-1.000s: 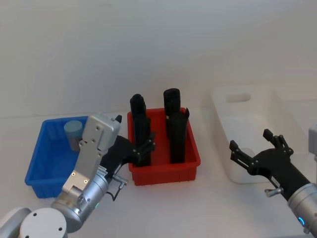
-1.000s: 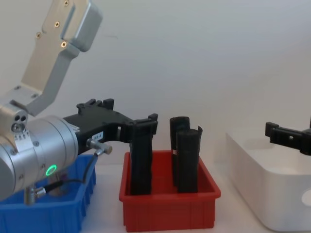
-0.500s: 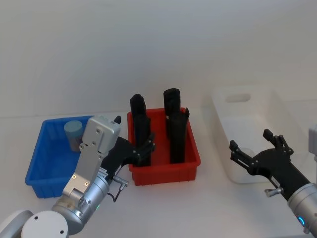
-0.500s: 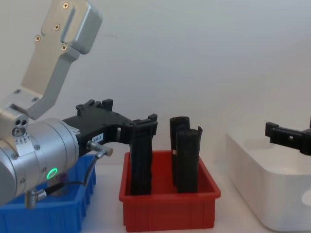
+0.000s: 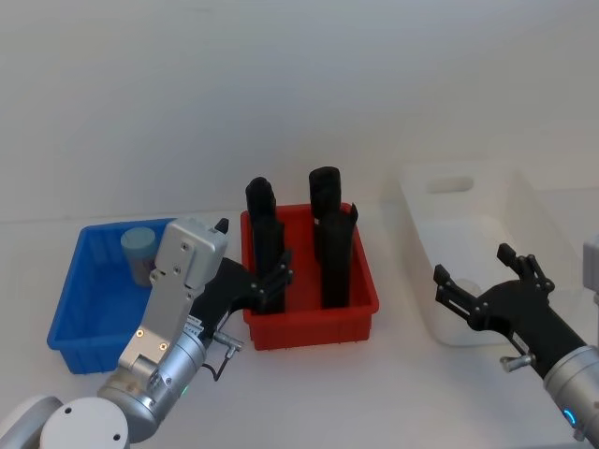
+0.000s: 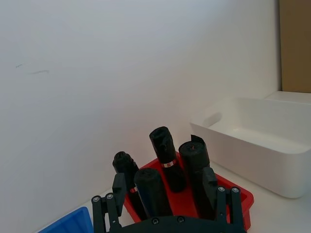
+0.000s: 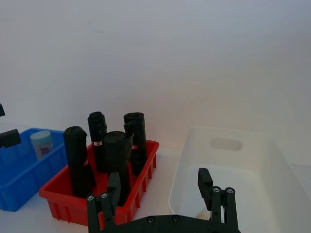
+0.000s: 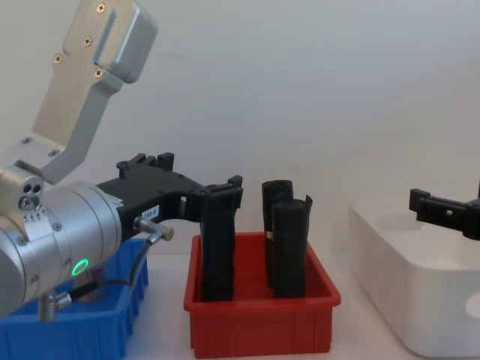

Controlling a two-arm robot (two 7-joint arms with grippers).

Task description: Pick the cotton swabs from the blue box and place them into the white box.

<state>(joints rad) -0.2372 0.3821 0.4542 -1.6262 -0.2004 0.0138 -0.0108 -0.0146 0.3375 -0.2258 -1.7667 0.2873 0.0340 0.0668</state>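
One tub of cotton swabs [image 5: 138, 253] with a pale blue lid stands in the far corner of the blue box [image 5: 86, 313] at the left; it also shows in the right wrist view [image 7: 41, 143]. My left gripper [image 5: 273, 281] hangs open between the blue box and the red bin, at the red bin's near left corner, with nothing between its fingers [image 6: 118, 186]. The white box [image 5: 487, 234] sits at the right. My right gripper [image 5: 482, 292] is open and empty over that box's near left edge.
A red bin [image 5: 351, 309] in the middle holds several tall black upright rolls [image 5: 328, 234]. The left arm's large grey link [image 8: 90, 90] rises over the blue box [image 8: 90, 334] in the chest view. A bare wall stands behind the boxes.
The left gripper has not moved over the last second. The right arm and the tub have not moved.
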